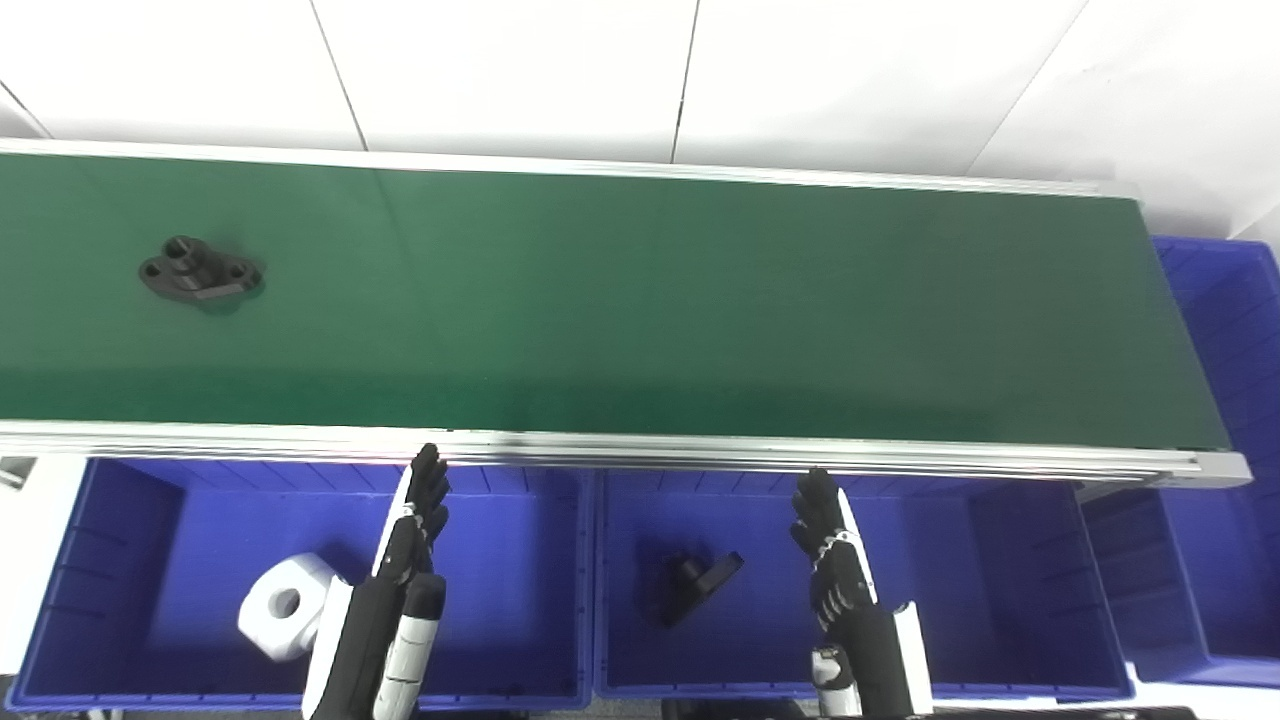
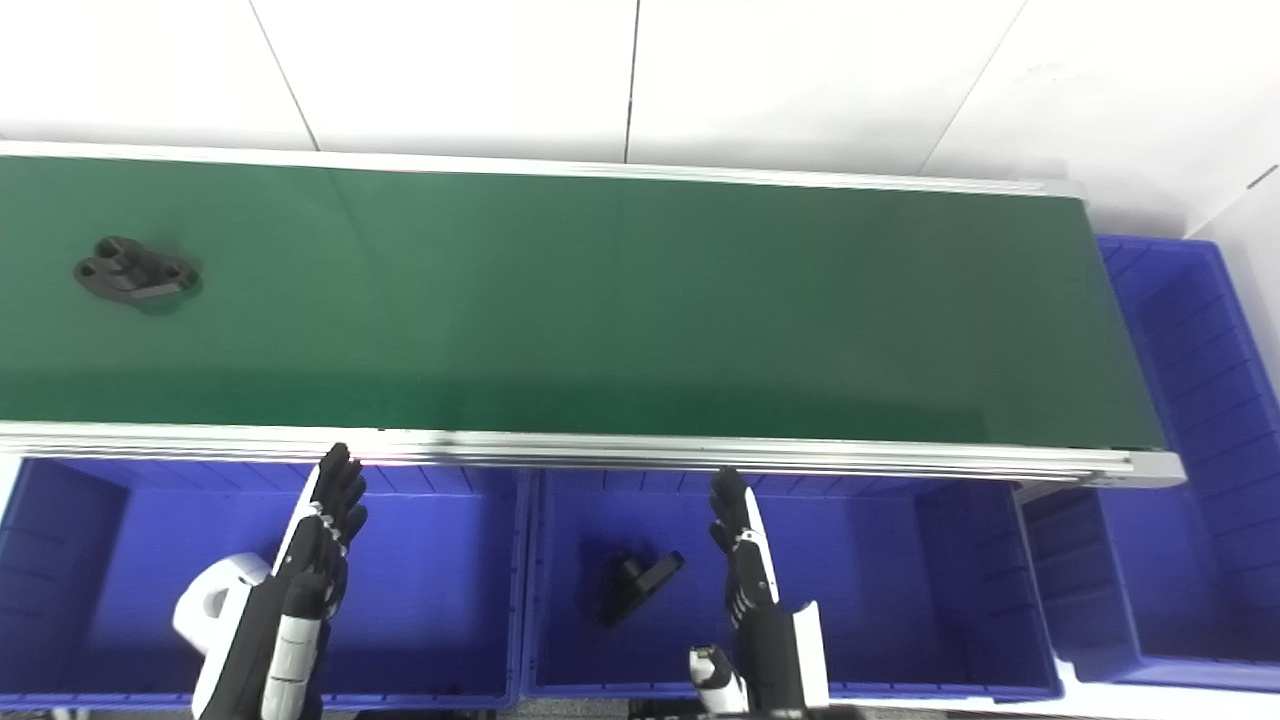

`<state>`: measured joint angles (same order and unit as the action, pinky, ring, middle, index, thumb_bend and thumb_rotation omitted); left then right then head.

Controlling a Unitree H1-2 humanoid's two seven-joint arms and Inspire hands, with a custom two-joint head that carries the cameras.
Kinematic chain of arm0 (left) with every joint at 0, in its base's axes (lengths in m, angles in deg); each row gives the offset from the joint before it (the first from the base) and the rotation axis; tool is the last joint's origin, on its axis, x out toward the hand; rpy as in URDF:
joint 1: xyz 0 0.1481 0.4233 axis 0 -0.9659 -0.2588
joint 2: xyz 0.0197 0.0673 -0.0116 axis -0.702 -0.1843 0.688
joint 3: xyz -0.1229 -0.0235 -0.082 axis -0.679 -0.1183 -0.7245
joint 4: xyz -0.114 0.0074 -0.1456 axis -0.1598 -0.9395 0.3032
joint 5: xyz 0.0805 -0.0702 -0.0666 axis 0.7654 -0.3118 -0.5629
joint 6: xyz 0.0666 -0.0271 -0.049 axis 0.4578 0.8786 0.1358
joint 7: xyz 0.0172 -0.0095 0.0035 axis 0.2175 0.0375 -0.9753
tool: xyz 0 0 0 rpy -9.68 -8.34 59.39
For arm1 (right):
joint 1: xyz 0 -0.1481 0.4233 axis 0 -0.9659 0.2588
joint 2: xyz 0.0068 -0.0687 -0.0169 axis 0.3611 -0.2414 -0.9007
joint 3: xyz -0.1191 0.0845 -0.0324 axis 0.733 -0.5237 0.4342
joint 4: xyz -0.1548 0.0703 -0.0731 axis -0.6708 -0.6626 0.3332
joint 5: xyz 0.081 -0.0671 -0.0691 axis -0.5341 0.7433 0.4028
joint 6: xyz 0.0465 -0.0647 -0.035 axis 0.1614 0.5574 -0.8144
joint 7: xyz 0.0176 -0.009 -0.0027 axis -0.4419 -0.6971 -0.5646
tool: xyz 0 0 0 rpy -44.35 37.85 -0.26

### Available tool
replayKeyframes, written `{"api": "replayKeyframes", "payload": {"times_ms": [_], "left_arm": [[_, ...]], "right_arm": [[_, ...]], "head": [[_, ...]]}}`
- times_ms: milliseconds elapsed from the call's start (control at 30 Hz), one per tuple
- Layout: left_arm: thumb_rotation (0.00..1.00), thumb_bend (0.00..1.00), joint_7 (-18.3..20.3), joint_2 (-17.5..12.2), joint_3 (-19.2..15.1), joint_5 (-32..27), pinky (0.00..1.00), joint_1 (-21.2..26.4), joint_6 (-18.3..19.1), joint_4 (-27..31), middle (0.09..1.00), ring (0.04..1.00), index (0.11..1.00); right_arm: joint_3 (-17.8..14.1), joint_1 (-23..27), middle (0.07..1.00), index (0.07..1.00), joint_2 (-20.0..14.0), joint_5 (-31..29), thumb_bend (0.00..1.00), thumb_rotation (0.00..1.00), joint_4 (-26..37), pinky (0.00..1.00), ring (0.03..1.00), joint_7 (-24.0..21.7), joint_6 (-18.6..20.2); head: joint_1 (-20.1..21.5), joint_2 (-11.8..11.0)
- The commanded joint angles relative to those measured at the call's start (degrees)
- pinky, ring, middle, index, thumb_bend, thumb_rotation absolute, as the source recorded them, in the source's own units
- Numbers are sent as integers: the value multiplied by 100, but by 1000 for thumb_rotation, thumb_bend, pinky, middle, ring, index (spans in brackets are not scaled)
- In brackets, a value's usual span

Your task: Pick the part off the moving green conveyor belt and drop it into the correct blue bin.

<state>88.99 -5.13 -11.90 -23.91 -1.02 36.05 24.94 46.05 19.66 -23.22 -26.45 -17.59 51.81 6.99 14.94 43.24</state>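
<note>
A black flanged part (image 1: 200, 274) lies on the green conveyor belt (image 1: 640, 310) at its far left; it also shows in the right eye view (image 2: 135, 273). My left hand (image 1: 418, 525) is open and empty, fingers straight, above the left blue bin (image 1: 130, 530) just below the belt's near rail. My right hand (image 1: 830, 550) is open and empty above the middle blue bin (image 1: 1000, 560). Both hands are far from the part.
The left bin holds a white part (image 1: 287, 605). The middle bin holds a black part (image 1: 695, 582). A third blue bin (image 1: 1225, 400) stands at the belt's right end. The belt's metal near rail (image 1: 640, 450) runs between hands and belt.
</note>
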Motion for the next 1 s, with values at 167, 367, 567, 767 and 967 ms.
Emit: {"api": "replayKeyframes", "payload": {"times_ms": [167, 367, 567, 767, 967], "left_arm": [[1000, 729, -22, 17, 19, 40, 1000, -47, -243, 100, 1000, 1000, 1000], [1000, 735, -22, 27, 18, 38, 1000, -47, -217, 98, 1000, 1000, 1000], [1000, 755, -5, 24, 26, -8, 1000, -54, -152, 129, 1000, 1000, 1000], [1000, 741, -3, 17, 29, 64, 1000, -48, -145, 132, 1000, 1000, 1000], [1000, 734, 8, 2, 32, 98, 1000, -23, -173, 107, 1000, 1000, 1000]], "right_arm": [[366, 83, 966, 977, 577, 203, 923, 1000, -315, 968, 973, -43, -1], [354, 82, 968, 980, 571, 230, 908, 1000, -311, 961, 973, -42, 17], [335, 83, 962, 976, 590, 289, 903, 1000, -341, 936, 962, 0, -22], [345, 91, 967, 980, 572, 210, 916, 1000, -330, 961, 972, -42, 19], [329, 107, 966, 980, 576, 238, 913, 1000, -348, 961, 971, -32, 14]], "head": [[-11, -9], [-14, -19], [-11, -25], [-9, -28], [-16, -44]]}}
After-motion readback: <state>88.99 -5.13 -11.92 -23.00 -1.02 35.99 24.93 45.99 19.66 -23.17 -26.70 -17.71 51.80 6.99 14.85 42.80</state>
